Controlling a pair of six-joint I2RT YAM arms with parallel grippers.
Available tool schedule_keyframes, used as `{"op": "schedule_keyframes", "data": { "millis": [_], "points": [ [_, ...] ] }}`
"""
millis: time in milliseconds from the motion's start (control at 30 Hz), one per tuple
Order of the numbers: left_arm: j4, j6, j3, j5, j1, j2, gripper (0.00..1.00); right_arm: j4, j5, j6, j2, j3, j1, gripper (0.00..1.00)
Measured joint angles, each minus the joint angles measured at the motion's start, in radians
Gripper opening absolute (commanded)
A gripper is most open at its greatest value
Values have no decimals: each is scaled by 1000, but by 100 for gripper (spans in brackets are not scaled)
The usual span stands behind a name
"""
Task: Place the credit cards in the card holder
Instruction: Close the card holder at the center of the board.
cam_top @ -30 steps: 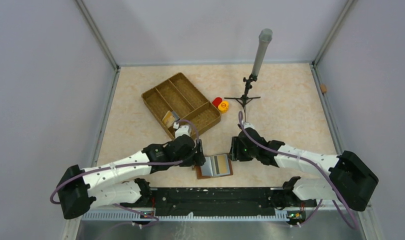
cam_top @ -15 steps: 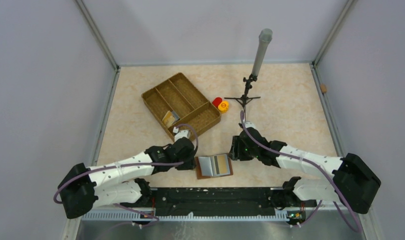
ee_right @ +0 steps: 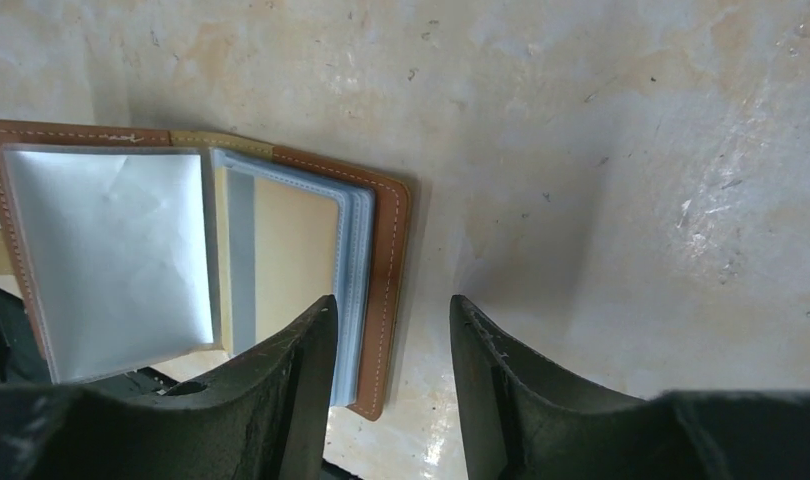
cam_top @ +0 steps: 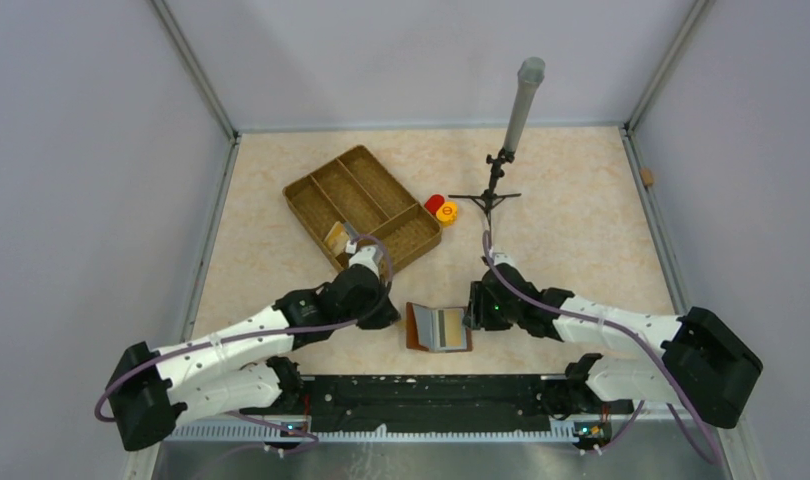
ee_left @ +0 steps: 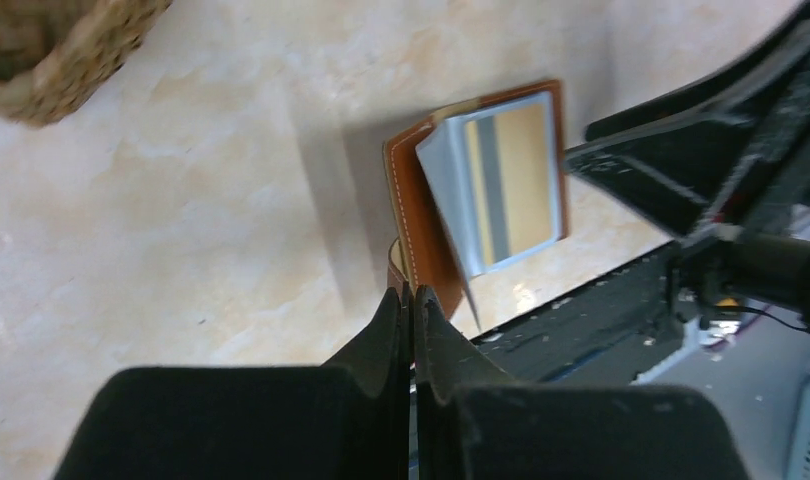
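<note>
Our left gripper has shut empty and backed off the card holder, which now stands half-folded, so we judge the gold card seated inside.

Stitched leather card holder (glossy clear plastic sleeves) on smooth marbled table.

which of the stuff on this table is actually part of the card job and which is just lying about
Part of the job: card holder, lying open; gold card in its clear sleeve; yellowish card in the wicker tray.
Just lying about: the tray itself; red cap; orange cap; stand with grey tube.
</note>
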Motion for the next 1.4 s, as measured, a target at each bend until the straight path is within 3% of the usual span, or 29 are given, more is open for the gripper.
{"op": "schedule_keyframes", "data": {
  "millis": [233,500,667,1000,1200,1400],
  "points": [
    [171,19,28,109,12,48,0,37,-20,21,0,-30,0,43],
    [454,7,98,325,13,312,0,89,-5,68,-28,-68,0,51],
    [609,-23,137,426,13,469,0,26,74,113,-152,-109,0,58],
    [750,-39,181,493,8,644,0,-212,256,183,-529,-122,0,69],
    [801,-40,183,518,-18,743,0,-266,274,192,-583,-122,0,70],
    [788,3,185,538,-34,773,53,-243,237,208,-530,-122,0,65]
  ]
}}
